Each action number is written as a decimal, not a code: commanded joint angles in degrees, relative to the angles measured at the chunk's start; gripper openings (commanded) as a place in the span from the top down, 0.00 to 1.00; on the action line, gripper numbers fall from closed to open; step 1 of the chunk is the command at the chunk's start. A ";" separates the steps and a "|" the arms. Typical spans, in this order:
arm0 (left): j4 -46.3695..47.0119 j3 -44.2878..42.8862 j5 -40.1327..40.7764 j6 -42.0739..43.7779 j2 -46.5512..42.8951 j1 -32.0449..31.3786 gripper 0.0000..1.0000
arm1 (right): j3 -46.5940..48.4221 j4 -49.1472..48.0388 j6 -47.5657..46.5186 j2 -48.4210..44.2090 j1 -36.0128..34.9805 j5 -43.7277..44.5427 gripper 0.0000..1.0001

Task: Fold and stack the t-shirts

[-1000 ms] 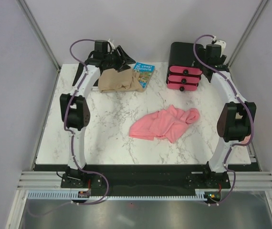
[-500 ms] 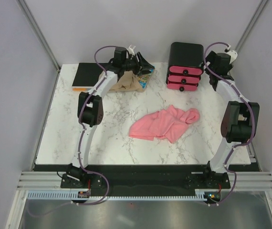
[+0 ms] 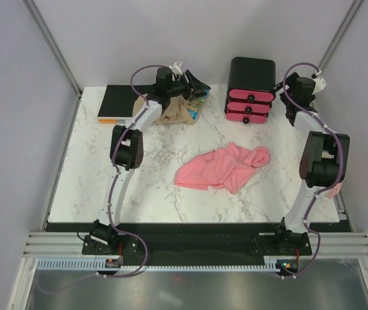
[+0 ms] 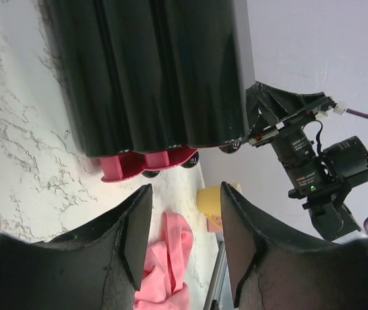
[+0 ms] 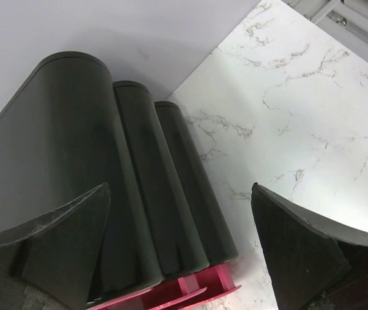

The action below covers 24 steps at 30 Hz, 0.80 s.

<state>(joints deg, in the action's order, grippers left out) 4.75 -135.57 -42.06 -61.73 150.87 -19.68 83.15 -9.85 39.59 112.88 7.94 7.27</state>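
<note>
A salmon-pink t-shirt point(image 3: 223, 168) lies crumpled on the marble table, right of centre. It also shows in the left wrist view point(image 4: 171, 258), low between the fingers and far off. My left gripper point(image 3: 194, 84) is open and empty at the back of the table, above a tan cloth point(image 3: 174, 111); in its own view point(image 4: 185, 190) it looks toward the black box. My right gripper point(image 3: 291, 102) is open wide and empty at the back right, beside that box; its own view point(image 5: 181, 194) shows the box's edge between the fingers.
A black box with pink drawer fronts point(image 3: 251, 90) stands at the back, also in both wrist views point(image 4: 152, 71) point(image 5: 126, 194). A colourful book point(image 3: 197, 105) lies by the tan cloth. A flat black book point(image 3: 116, 103) lies back left. A yellow object point(image 4: 210, 200) sits at the right table edge.
My left arm has swung right along the back edge, uncovering the flat black book, and now hovers over the tan cloth's right end. My right wrist has drawn back to the right. The pink t-shirt has not moved.
</note>
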 commanded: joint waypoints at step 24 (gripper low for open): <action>10.01 -2.95 3.65 -7.35 5.93 -3.00 0.50 | -3.53 -2.02 2.24 3.14 -3.90 -14.04 0.02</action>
<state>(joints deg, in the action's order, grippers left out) 13.82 -139.50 -39.92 -69.82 160.22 -22.85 78.87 -9.39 43.66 121.23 5.56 -5.19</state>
